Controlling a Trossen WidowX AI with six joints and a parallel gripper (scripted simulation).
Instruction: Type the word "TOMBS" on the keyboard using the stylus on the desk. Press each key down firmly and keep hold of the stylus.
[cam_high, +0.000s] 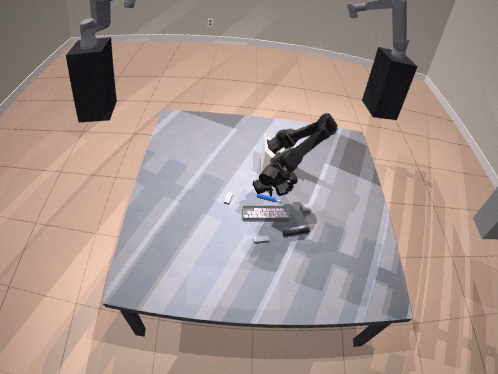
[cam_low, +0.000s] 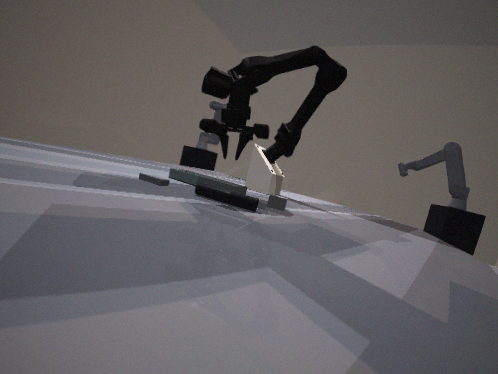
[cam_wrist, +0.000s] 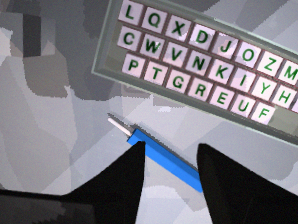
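Observation:
The blue stylus (cam_high: 266, 198) (cam_wrist: 167, 160) with a white tip lies flat on the table, just behind the keyboard (cam_high: 265, 213) (cam_low: 205, 179) (cam_wrist: 200, 62). The keyboard is a grey-green slab with white keys and green letters in a scrambled layout. My gripper (cam_high: 270, 191) (cam_low: 231, 155) (cam_wrist: 171, 149) hangs a little above the table, fingers pointing down and apart. In the wrist view the stylus runs across the gap between the two fingers, below them. The fingers do not touch it. Nothing is held.
A dark bar (cam_high: 295, 230) (cam_low: 227, 197), a grey block (cam_high: 261, 240), a small grey cube (cam_high: 305, 206) (cam_low: 276, 201) and a white block (cam_high: 228, 197) lie around the keyboard. A white stand (cam_high: 267, 152) (cam_low: 262, 172) sits by the arm's base. Two grey arms on black pedestals (cam_high: 92, 77) (cam_high: 389, 82) stand on the floor.

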